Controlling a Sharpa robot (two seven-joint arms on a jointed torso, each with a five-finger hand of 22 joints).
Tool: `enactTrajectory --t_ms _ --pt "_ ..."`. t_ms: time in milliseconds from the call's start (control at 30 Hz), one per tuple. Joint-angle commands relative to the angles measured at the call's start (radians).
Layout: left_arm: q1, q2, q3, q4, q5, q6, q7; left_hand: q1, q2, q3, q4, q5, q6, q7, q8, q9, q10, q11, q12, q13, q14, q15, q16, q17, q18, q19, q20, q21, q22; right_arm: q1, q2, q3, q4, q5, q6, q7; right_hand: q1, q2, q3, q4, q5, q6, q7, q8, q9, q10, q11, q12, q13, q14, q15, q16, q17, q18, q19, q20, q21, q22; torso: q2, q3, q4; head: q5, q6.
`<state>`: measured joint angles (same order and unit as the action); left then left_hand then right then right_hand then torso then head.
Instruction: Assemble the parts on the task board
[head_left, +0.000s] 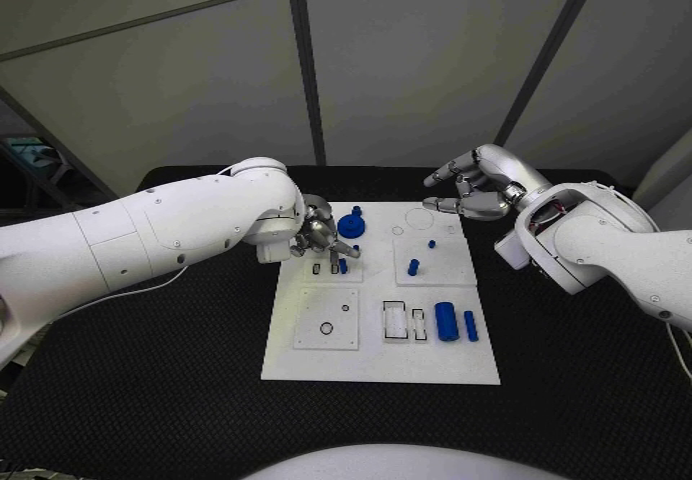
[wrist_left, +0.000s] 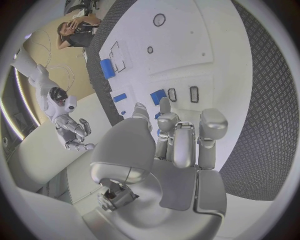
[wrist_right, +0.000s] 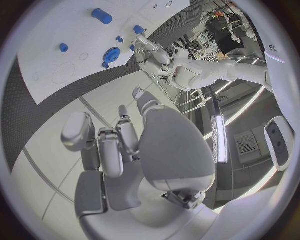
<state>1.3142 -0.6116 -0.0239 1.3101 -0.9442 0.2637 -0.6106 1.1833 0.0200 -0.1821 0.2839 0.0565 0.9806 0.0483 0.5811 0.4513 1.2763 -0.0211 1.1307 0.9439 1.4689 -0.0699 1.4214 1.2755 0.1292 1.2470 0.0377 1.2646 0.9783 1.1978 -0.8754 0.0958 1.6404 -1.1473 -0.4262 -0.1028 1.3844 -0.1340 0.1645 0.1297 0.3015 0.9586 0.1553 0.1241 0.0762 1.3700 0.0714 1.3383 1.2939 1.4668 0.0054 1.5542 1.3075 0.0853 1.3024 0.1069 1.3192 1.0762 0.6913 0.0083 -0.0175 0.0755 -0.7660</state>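
Observation:
The white task board (head_left: 378, 350) lies mid-table. My left hand (head_left: 320, 238) hangs over its far left part, fingers (wrist_left: 181, 140) pointing down at a row of small slots (head_left: 336, 267). A small blue piece (wrist_left: 158, 96) sits just beyond the fingertips by the slots; whether it is held is unclear. A round blue part (head_left: 352, 226) lies right beside that hand. My right hand (head_left: 469, 190) hovers off the board's far right corner, fingers apart and empty. A blue peg (head_left: 413, 267) stands mid-board. A blue cylinder (head_left: 446, 321) and a thin blue bar (head_left: 470, 325) lie near the right edge.
Black matting (head_left: 159, 360) surrounds the board on all sides. A square plate with a small ring (head_left: 327, 327) and two empty rectangular slots (head_left: 404, 321) occupy the board's near half. The round part (wrist_right: 112, 53) and my left hand (wrist_right: 150, 45) also show beyond my right hand (wrist_right: 119, 145).

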Motion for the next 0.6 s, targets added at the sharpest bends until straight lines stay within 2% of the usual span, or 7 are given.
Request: enactTrajectory --t_ms 33,333,600 --pt "0.001 0.001 0.000 -0.002 -0.007 0.022 -0.015 0.009 -0.001 0.005 -0.002 0.006 -0.005 0.000 0.005 0.002 0.006 0.001 0.007 0.002 0.039 -0.007 0.005 0.000 -0.012 0.006 0.000 0.006 0.001 0.002 0.002 0.001 0.000 -0.004 0.007 0.001 0.003 0.002 -0.001 0.004 0.006 0.006 0.002 0.006 -0.001 -0.005 -0.001 -0.006 -0.001 0.091 -0.007 -0.007 0.214 0.014 -0.007 -0.001 -0.006 -0.002 0.000 0.0001 0.0013 -0.002 -0.001" --pt "0.001 0.012 0.000 -0.012 -0.007 0.030 -0.019 0.015 0.001 0.006 -0.003 0.006 -0.006 0.000 0.007 0.006 0.006 0.001 0.008 0.003 0.039 -0.007 0.005 0.000 -0.013 0.008 -0.001 0.009 0.006 0.002 0.005 0.001 -0.002 -0.004 0.009 0.001 0.003 0.002 -0.001 0.004 0.006 0.006 0.002 0.006 -0.001 -0.005 -0.001 -0.006 -0.001 0.091 -0.007 -0.007 0.214 0.014 -0.007 -0.001 -0.006 -0.002 0.000 0.0001 -0.0005 -0.002 -0.003" --pt "0.000 0.023 -0.001 -0.025 -0.007 0.038 -0.023 0.029 0.005 0.010 -0.007 0.006 -0.010 0.000 0.010 0.014 0.006 0.000 0.007 0.001 0.039 -0.008 0.005 -0.001 -0.012 0.005 -0.001 0.007 0.003 0.002 0.005 0.001 -0.003 -0.004 0.012 0.000 0.003 0.002 -0.001 0.004 0.006 0.006 0.002 0.006 -0.001 -0.005 -0.001 -0.006 -0.001 0.091 -0.007 -0.007 0.214 0.014 -0.007 -0.001 -0.006 -0.002 0.000 0.0005 0.0006 -0.004 -0.004"
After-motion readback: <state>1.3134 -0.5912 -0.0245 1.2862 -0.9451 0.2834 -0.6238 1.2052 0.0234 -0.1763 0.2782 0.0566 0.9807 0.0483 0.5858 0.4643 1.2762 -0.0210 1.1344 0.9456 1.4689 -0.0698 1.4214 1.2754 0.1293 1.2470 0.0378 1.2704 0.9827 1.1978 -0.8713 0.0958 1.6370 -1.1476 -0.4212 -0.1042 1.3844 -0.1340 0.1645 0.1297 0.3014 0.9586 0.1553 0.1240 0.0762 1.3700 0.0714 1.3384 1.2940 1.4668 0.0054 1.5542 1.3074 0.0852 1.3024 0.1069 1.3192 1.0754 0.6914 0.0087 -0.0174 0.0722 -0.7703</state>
